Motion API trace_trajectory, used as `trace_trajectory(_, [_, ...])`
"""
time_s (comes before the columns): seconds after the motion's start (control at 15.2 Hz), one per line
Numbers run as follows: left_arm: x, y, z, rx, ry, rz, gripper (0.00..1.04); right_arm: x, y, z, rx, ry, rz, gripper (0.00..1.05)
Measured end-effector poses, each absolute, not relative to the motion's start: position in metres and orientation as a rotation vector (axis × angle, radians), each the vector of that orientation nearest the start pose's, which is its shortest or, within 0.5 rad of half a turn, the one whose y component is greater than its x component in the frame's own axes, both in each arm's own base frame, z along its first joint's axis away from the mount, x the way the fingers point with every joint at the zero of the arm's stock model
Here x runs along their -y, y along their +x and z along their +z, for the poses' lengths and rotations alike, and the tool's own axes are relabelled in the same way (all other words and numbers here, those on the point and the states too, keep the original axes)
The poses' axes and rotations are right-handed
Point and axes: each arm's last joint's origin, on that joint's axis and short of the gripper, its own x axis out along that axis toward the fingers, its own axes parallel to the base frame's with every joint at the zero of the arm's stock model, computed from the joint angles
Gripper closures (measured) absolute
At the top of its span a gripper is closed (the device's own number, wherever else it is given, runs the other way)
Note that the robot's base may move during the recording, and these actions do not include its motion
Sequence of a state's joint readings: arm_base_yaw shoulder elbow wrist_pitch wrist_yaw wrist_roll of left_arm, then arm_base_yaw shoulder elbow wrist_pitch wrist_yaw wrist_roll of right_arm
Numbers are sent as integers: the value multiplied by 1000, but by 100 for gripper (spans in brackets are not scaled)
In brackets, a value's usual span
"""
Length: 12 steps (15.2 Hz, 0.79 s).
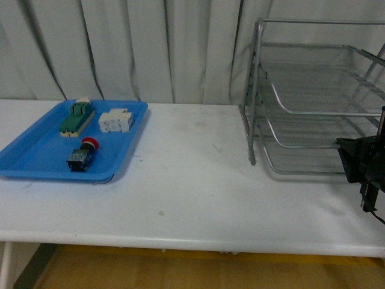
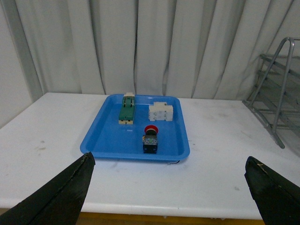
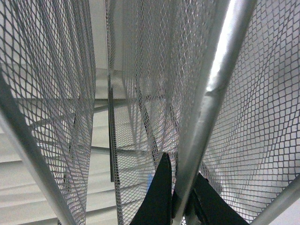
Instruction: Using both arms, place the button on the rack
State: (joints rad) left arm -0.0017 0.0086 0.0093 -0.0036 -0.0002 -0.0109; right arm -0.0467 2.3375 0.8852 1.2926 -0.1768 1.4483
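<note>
A: If going by front cam, where to find the button (image 1: 82, 155)?

B: At 9 o'clock of the table (image 1: 198, 198), inside the blue tray (image 1: 36, 165), toward its 6 o'clock rim. Lies flat, red cap to 12, dark body to 6. Touched by neither arm.

A: Anything else in there w/ it?

B: Green strip (image 1: 76, 115) at 12 of it, white block (image 1: 116, 120) at 1. Both sit nearer the tray's far rim, apart from the button and from each other.

A: And the rack (image 1: 313, 102)?

B: At 3 o'clock of the table, well apart from the tray. Three mesh tiers on a silver tube frame, curtain (image 1: 150, 48) behind.

A: L gripper (image 2: 168, 159), any grip?

B: None. Shows in L wrist cam only. Spread wide, fingers (image 2: 65, 192) out at opposite edges of pic, just table & tray seen between them. Holds nothing. Hangs on the tray's 6 o'clock side, short of it, pointing toward the button.

A: R gripper (image 1: 355, 159)?

B: Front cam: at 3 o'clock, pressed up to the rack's near R corner, level w/ the lower tiers. R wrist cam: fingers (image 3: 161, 187) nearly together, one on each side of a silver frame tube, clamped on it as far as can be seen. Mesh all round, little else visible.
</note>
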Motion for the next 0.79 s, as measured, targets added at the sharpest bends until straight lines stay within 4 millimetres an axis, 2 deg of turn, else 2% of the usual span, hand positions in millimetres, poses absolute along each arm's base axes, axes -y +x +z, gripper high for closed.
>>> trace_trajectory(0.26, [0, 98, 166, -3, -11, -2, 7, 14, 367, 40, -255, 1478, -41, 100])
trace_trajectory(0.59, [0, 98, 166, -3, -11, -2, 7, 20, 305, 43, -355, 1515, -126, 101])
trace_trajectory(0.79, [0, 98, 166, -3, -11, -2, 7, 21, 277, 42, -410, 1528, -158, 101])
